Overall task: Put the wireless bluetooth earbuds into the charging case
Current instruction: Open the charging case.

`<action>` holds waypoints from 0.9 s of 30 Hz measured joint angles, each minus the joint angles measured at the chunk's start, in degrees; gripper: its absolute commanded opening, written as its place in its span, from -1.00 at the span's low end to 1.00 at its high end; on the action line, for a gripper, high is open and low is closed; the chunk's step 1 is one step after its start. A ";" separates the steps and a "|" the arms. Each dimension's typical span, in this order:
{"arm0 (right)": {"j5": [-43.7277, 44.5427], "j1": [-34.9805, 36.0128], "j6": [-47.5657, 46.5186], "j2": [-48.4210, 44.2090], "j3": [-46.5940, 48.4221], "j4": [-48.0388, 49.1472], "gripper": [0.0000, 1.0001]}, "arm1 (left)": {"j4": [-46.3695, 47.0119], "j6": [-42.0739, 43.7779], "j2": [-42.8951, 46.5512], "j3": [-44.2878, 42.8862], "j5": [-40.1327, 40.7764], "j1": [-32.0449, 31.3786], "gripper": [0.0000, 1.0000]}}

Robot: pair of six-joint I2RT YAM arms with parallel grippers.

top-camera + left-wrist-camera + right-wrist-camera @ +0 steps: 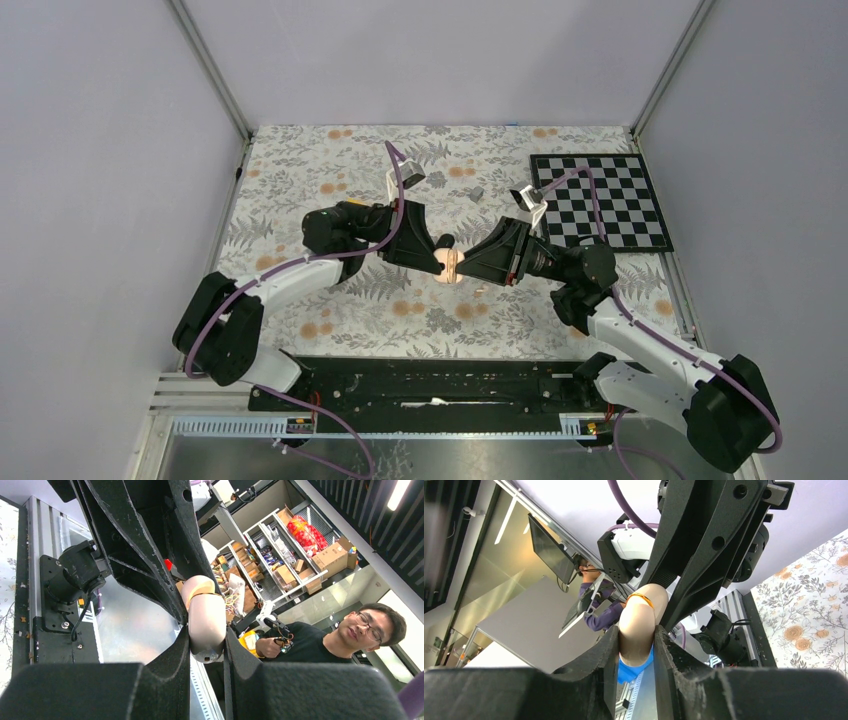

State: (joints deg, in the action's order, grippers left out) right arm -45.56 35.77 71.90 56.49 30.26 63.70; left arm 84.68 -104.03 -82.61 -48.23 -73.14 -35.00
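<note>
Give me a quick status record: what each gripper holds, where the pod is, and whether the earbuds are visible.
left gripper: shut on the beige pod
right gripper: shut on the same pod, from the opposite side
pod position: mid-table, bridged between both grippers
pod detail: orange band around the middle
earbuds: not made out in any view
small grey block: on the table beyond the grippers, apart from them
checkerboard: far right of the table
</note>
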 measured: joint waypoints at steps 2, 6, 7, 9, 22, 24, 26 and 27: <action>0.07 0.02 0.17 0.00 -0.11 0.02 -0.80 | -0.02 0.02 0.00 0.00 -0.07 0.00 -1.00; 0.61 0.11 0.26 -0.17 -0.79 0.46 -0.97 | -0.09 0.07 0.00 0.00 -0.22 0.00 -1.00; 0.90 0.15 0.28 -0.33 -0.98 0.50 -1.00 | -0.11 0.09 0.00 0.02 -0.24 -0.02 -1.00; 1.22 0.24 0.26 -0.52 -1.20 0.61 -1.00 | -0.11 0.11 0.00 0.04 -0.24 -0.02 -1.00; 2.99 0.68 -1.90 -3.06 -1.36 -5.60 -1.00 | -0.20 0.48 0.00 1.01 -0.09 -0.02 0.23; 4.11 0.63 -2.78 -3.67 -2.01 -7.21 -1.00 | 0.15 0.13 0.04 1.01 -0.33 0.11 0.38; 5.31 0.55 -3.45 -4.33 -2.78 -9.11 -1.00 | 0.04 -0.02 0.04 1.03 -0.81 0.59 0.42; 5.88 0.55 -3.87 -4.72 -3.10 -10.05 -1.00 | -0.07 -0.07 0.04 1.03 -0.96 1.01 0.43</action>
State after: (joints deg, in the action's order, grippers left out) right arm -39.68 36.32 68.03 51.77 27.16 53.65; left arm 84.62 -104.09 -82.56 -47.20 -74.11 -34.00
